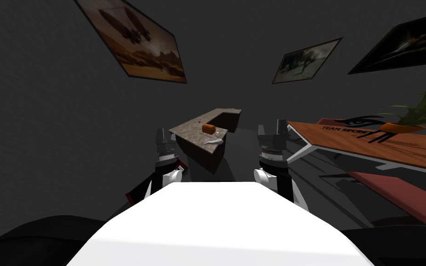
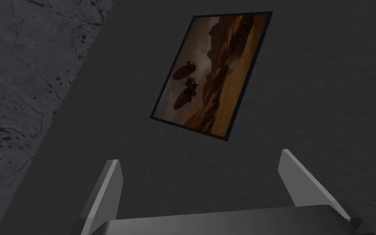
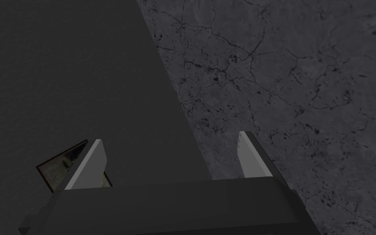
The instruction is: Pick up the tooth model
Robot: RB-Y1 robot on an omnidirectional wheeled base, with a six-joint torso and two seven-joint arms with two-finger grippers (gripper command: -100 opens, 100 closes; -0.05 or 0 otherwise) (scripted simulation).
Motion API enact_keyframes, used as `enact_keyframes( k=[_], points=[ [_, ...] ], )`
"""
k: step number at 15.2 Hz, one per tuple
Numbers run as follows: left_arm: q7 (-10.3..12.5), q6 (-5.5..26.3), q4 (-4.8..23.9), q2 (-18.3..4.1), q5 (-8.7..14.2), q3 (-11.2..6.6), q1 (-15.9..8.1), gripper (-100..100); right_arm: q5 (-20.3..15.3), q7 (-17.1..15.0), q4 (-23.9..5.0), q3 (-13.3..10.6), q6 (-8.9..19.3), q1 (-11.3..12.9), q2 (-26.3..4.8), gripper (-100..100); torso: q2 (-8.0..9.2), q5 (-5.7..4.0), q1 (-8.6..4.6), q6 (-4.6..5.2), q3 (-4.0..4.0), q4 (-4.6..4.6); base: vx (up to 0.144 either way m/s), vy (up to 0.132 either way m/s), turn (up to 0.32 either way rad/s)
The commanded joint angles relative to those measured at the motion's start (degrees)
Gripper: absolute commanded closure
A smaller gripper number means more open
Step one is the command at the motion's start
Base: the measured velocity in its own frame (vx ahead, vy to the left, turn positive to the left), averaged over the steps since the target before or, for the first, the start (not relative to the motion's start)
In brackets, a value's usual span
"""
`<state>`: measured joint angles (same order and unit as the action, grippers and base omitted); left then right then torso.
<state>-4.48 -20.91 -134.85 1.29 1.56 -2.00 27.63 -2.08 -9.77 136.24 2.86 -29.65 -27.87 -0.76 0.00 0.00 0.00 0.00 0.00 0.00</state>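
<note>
a white tooth model (image 1: 214, 141) lies at the near edge of an l-shaped grey stone counter (image 1: 191, 127), ahead of two robot arms.
an orange block (image 1: 209, 128) sits just behind it. the left pincer (image 1: 161, 135) and right pincer (image 1: 272, 125) hang short of the counter, one to each side, both spread wide. dark floor (image 1: 246, 154) separates it from a second, orange counter (image 1: 392, 148) on the right, printed "team secre", the rest hidden behind a potted plant (image 1: 406, 121).
</note>
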Motion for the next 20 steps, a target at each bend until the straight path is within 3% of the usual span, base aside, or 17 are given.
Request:
enact_keyframes(
  k=[1, 2, 4, 5, 9, 12, 15, 20],
  points=[
    [0.28, 0.80, 0.20, -2.43, 0.29, 0.00, -0.24, -100, 0.00, 0.00, 0.00, 0.00, 0.00, 0.00, 0.00, 0, 0.00, 0.00, 0.00, 0.00, 0.00, 0.00, 0.002, -0.007, -0.011],
    [0.28, 0.80, 0.20, -2.43, 0.29, 0.00, -0.24, -100, 0.00, 0.00, 0.00, 0.00, 0.00, 0.00, 0.00, 0, -0.01, 0.00, -0.01, 0.00, 0.00, 0.00, 0.003, -0.011, -0.012],
    [0.95, 2.69, 0.69, -5.63, 0.98, 0.01, -0.79, -100, 0.00, 0.00, 0.00, 0.00, 0.00, 0.00, 0.00, 0, -0.02, -0.01, -0.04, 0.00, -0.01, 0.00, 0.007, -0.023, -0.017],
    [0.95, 2.69, 0.69, -5.92, 0.98, 0.01, -0.79, -100, 0.00, 0.00, 0.00, 0.00, 0.00, 0.00, 0.00, 0, -0.03, -0.01, -0.07, 0.01, -0.02, -0.01, 0.009, -0.030, -0.019],
    [2.58, 7.35, 1.88, -10.97, 2.68, 0.03, -2.14, -100, 0.00, 0.00, 0.00, 0.00, 0.00, 0.00, 0.00, 0, -0.06, -0.03, -0.15, 0.01, -0.03, -0.01, 0.013, -0.037, -0.028],
    [3.28, 9.33, 2.39, -12.57, 3.40, 0.04, -2.71, -100, 0.00, 0.00, 0.00, 0.00, 0.00, 0.00, 0.00, 0, -0.09, -0.03, -0.15, 0.01, -0.05, -0.02, 0.017, -0.037, -0.030],
    [4.87, 13.19, 3.55, -15.64, 5.06, 0.06, -4.02, -100, 0.00, 0.00, 0.00, 0.00, 0.00, 0.00, 0.00, 0, -0.09, -0.04, -0.18, 0.01, -0.05, -0.02, 0.017, -0.049, -0.035],
    [6.68, 19.03, 4.89, -18.53, 6.96, 0.08, -5.50, -100, 0.00, 0.00, 0.00, -0.01, 0.00, 0.00, 0.00, 0, -0.11, -0.04, -0.20, 0.02, -0.06, -0.03, 0.020, -0.047, -0.036]
  ],
)
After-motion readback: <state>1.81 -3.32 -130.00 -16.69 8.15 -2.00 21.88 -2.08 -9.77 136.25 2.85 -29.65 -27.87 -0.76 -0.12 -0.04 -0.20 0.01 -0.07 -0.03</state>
